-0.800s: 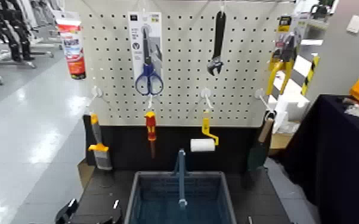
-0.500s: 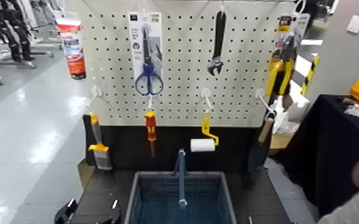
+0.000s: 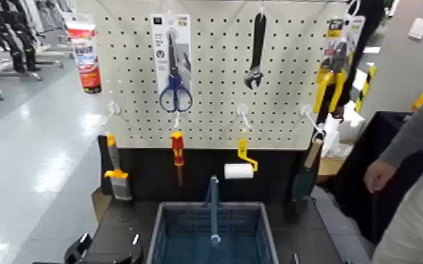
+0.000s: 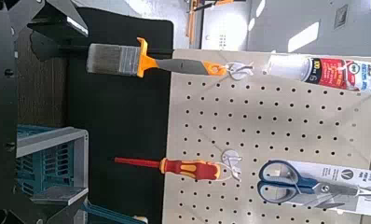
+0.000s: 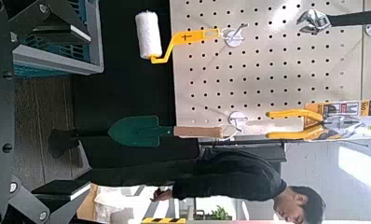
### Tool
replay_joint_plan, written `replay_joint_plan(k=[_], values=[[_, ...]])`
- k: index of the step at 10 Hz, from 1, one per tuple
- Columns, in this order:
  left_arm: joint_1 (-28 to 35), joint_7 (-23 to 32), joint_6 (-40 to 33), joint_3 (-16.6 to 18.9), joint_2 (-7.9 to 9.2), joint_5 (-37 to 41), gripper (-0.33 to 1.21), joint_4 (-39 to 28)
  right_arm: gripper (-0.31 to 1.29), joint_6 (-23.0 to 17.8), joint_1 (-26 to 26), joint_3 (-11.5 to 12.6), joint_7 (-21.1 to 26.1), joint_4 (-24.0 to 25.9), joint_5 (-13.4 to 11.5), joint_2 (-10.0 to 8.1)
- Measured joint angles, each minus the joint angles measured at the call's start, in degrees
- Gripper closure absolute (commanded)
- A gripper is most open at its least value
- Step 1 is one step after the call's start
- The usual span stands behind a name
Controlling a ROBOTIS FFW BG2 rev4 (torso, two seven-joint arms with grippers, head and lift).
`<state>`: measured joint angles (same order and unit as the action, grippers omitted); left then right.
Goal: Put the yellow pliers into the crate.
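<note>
Looking at the crate (image 3: pixel 213 235) as our landmark, we see the yellow pliers (image 3: pixel 332 81) on their card hanging high on the pegboard (image 3: pixel 214 77), above the crate and off to its right. Our right end effector (image 5: pixel 53 121) stands released and empty to the right of the crate, while our left end effector (image 4: pixel 55 110) waits to the crate's left, its fingers spread apart with nothing between them.

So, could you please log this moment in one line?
yellow pliers: on pegboard | crate: below | right tool: open, empty, near crate | left tool: open, near crate
</note>
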<state>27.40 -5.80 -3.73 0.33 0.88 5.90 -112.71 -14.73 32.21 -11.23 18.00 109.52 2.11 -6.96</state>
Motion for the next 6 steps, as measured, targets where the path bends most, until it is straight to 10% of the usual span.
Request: replay_joint_plan(k=[6], values=[[-0.25, -0.09, 0.56, -0.10, 0.15, -0.10, 0.12, 0.03, 0.20, 5.11, -2.94, 5.80, -8.86, 1.80, 1.62, 1.24]])
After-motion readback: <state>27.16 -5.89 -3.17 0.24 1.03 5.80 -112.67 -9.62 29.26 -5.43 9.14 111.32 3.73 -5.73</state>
